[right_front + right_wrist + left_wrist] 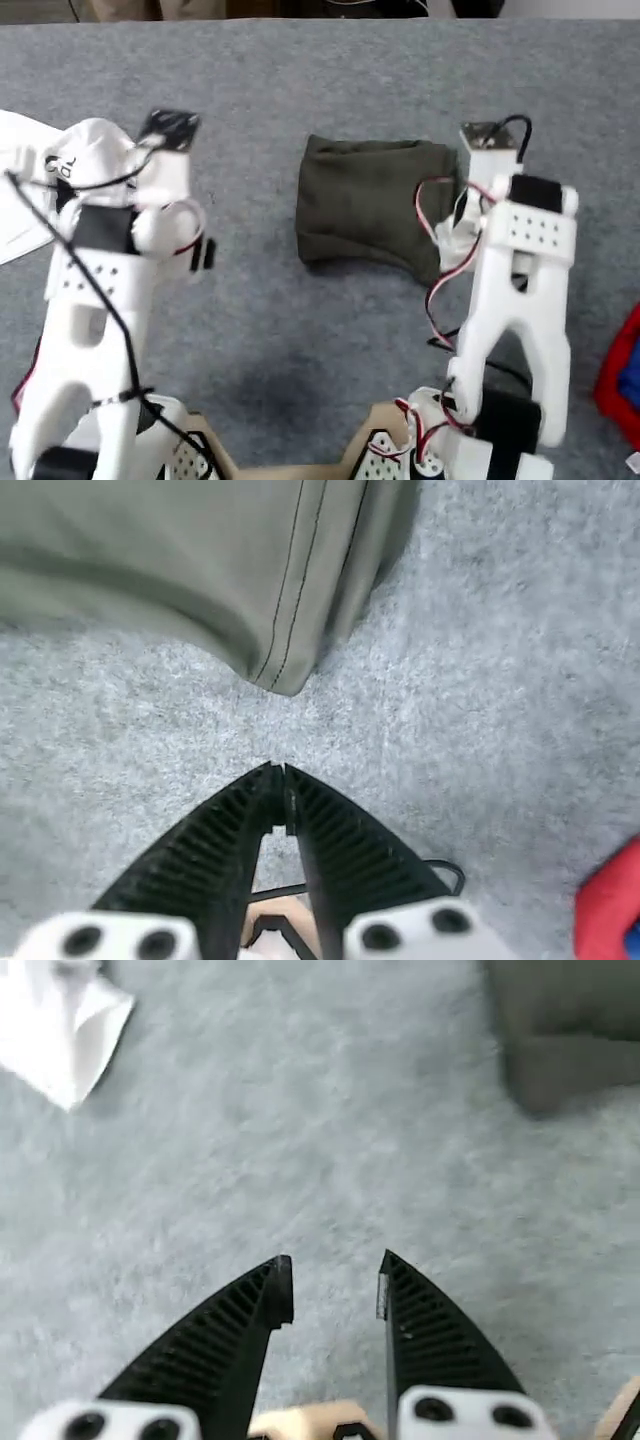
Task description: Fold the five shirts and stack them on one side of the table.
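The folded green shirt (370, 205) lies mid-table (300, 90), between my arms. My left gripper (333, 1285) hangs released over bare surface, holding nothing. My right gripper (279, 772) is clenched on nothing, just beside the shirt's corner. A white sheet (20, 190) lies at the left edge.

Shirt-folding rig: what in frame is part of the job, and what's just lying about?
Job:
- folded olive shirt, mid-table
- left gripper, open over bare table
- right gripper, shut, beside the shirt's corner

Lying about:
- white sheet or cloth near the left arm
- red and blue item near the right arm
Either might be a shirt; can't tell.
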